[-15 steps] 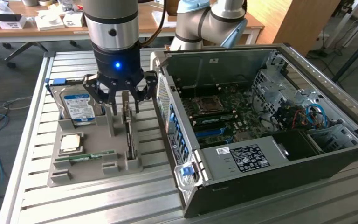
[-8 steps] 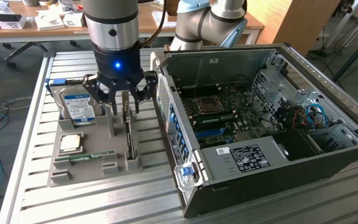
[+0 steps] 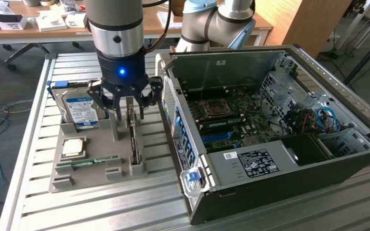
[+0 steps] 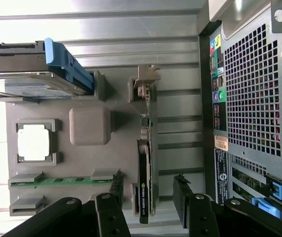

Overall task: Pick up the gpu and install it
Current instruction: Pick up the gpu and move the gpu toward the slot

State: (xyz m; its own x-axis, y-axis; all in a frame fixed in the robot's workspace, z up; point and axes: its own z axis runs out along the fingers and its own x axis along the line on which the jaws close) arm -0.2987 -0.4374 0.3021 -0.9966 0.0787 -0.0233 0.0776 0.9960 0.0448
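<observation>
Presently, the gripper [image 3: 126, 114] is seen in the left-centre of the exterior frame. It is hung straight down over the grey parts tray [image 3: 98, 179], with its jaws spread wide and nothing held between them. The gpu [image 3: 134, 142] is stood on its long edge in a slot along the side of the tray nearest the computer case [image 3: 281, 159]. In this way its thin upper edge is offered upward, where it can be taken from above. One finger is placed on each side of that edge; whether either pad touches the card cannot be told from this frame. In the wrist view the gpu [image 4: 144, 190] is seen edge-on between the fingers [image 4: 116, 190], with a gap on both sides. Its metal bracket end is seated in a notch of the tray.

The other parts are kept in their own recesses of the tray. The hard drive [image 3: 81, 111] is propped upright at the tray's upper left, the processor [image 3: 73, 147] is laid flat below it, and the memory stick [image 3: 88, 162] is set in a slot lower yet. At the exterior view's right the case is laid on its side with the panel off, so that the motherboard [image 3: 227, 118] is exposed from above. Since the gpu is in its tray slot, the pick-up is judged not yet made.
</observation>
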